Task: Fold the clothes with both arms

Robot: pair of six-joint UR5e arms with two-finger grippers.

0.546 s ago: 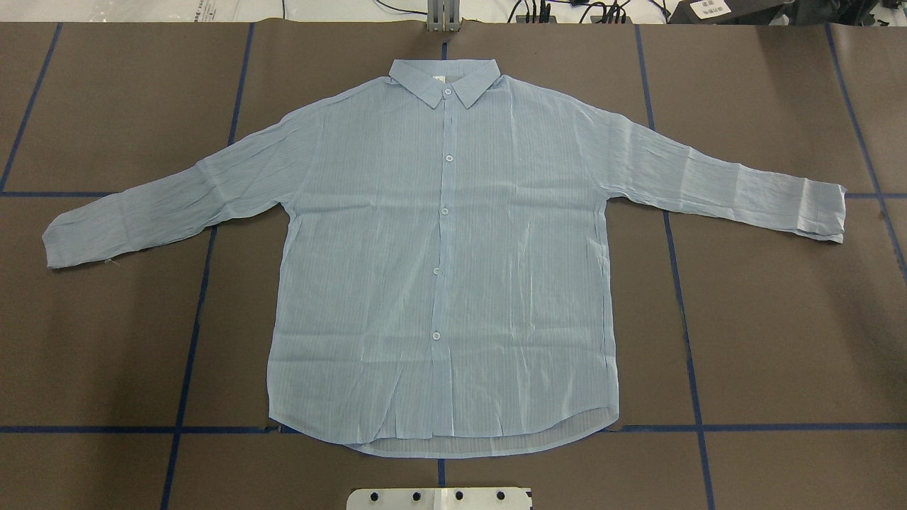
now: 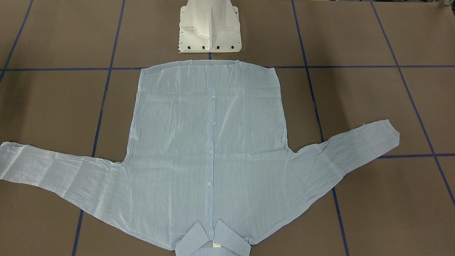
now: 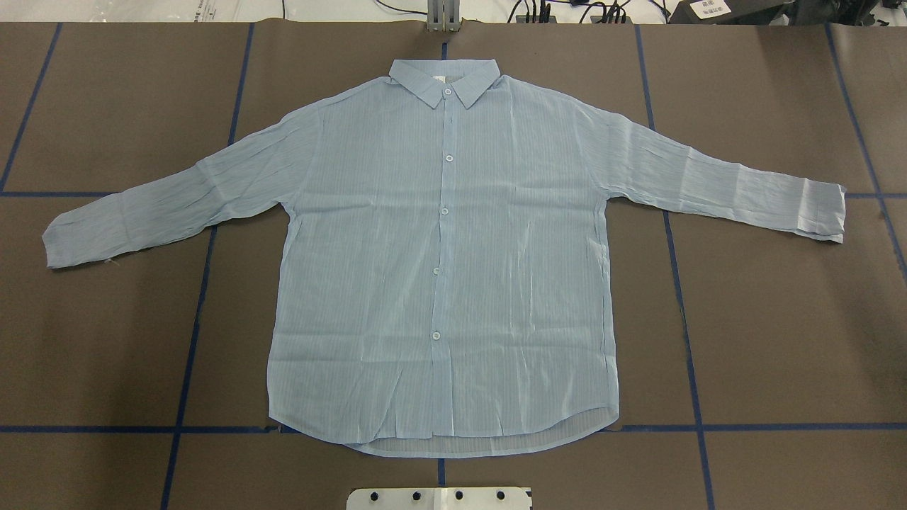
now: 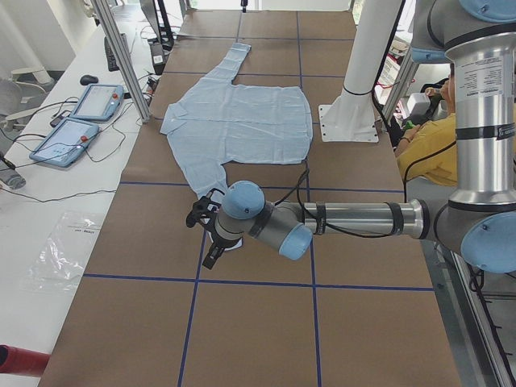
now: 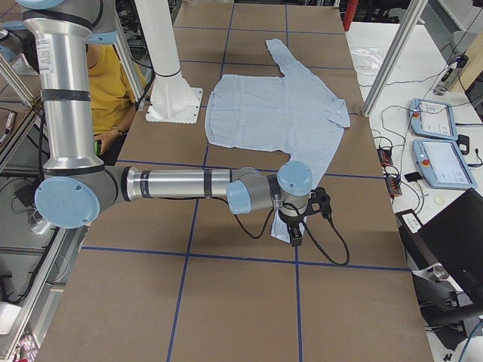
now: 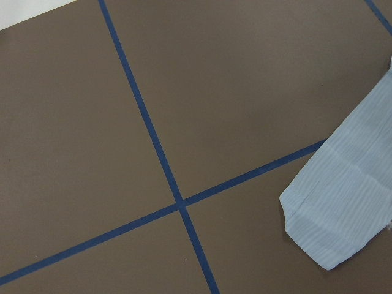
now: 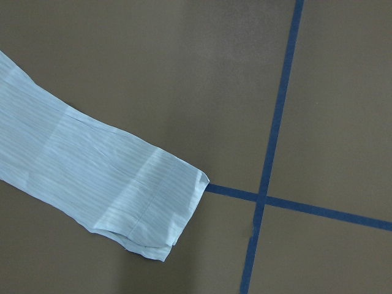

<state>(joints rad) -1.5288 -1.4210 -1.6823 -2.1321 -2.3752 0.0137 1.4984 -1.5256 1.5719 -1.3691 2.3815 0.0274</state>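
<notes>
Honestly can't tell if either gripper is open or closed. The left gripper (image 4: 211, 254) and right gripper (image 5: 294, 238) only show in the side views, each above a cuff. The shirt (image 3: 439, 269) lies flat and buttoned on the brown table (image 3: 779, 340), sleeves spread, hem toward the white base (image 2: 209, 32).
</notes>
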